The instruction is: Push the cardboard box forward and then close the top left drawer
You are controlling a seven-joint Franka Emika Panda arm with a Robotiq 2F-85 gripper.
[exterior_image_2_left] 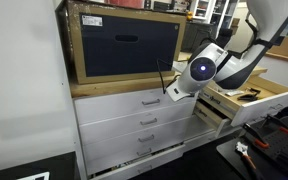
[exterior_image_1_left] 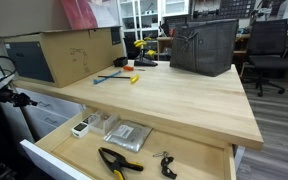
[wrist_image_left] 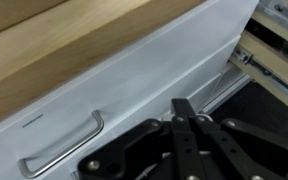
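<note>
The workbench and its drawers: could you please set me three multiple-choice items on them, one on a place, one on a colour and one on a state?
1. Where does the cardboard box stand?
A. on the benchtop
B. inside a drawer
C. on the floor

2. What colour is the box's end panel?
A. red
B. dark blue-grey
C. white

3. In what state is the wide wood drawer that holds the pliers?
A. shut
B. pulled open
C. taken out and lying on the floor

Answers:
1. A, as the box rests on the wooden top in both exterior views.
2. B, as the panel framed by brown cardboard is dark blue-grey.
3. B, as the drawer's inside and the pliers lie in plain sight below the bench edge.
</note>
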